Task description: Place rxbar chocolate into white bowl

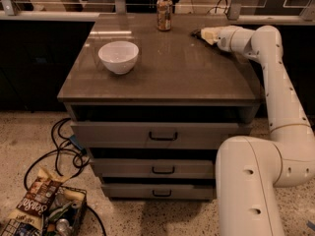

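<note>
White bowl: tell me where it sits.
The white bowl stands left on the cabinet top, nearer the camera than the can; the end effector is at the back right.

One white bowl [118, 56] and one drink can [164, 13] stand on one cabinet top [187, 77] above three handled drawers [163, 135]. One gripper [203, 34] reaches in at the frame's upper right. One snack bag [35, 204] lies lower left.
</note>
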